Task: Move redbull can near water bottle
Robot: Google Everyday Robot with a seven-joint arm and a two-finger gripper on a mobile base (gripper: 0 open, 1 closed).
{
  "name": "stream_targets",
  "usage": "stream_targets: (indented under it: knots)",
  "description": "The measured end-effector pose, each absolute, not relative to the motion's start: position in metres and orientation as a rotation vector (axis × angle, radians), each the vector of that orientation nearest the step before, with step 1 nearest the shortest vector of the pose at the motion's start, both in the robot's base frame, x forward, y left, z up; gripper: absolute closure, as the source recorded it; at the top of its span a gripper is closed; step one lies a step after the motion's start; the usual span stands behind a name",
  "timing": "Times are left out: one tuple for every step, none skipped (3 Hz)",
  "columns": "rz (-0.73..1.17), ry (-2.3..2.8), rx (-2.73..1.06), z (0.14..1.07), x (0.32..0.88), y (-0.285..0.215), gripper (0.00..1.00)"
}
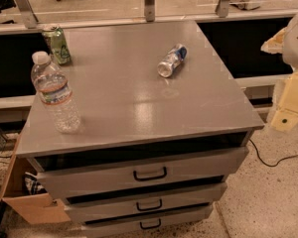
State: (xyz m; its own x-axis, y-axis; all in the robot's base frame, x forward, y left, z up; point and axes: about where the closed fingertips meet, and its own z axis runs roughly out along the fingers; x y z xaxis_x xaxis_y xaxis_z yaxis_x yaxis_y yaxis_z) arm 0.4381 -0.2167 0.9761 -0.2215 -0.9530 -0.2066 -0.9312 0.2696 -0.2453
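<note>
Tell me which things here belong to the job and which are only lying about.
For the job:
redbull can, lying on its side
water bottle, standing upright
gripper, off the right edge of the cabinet

Lying about:
green can, behind the water bottle
cardboard box, on the floor at lower left

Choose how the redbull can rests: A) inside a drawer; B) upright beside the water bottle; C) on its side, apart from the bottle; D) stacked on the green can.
C: the redbull can lies on its side, well apart from the water bottle; the tool hangs right of the cabinet.
</note>
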Motion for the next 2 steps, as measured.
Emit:
stream_targets:
  knots:
    - [-0.098, 2.232, -1.725, 0.976, 0.438, -0.217, 0.0]
    - [-0.082, 2.163, -1.741, 0.971, 0.457, -0.211, 0.0]
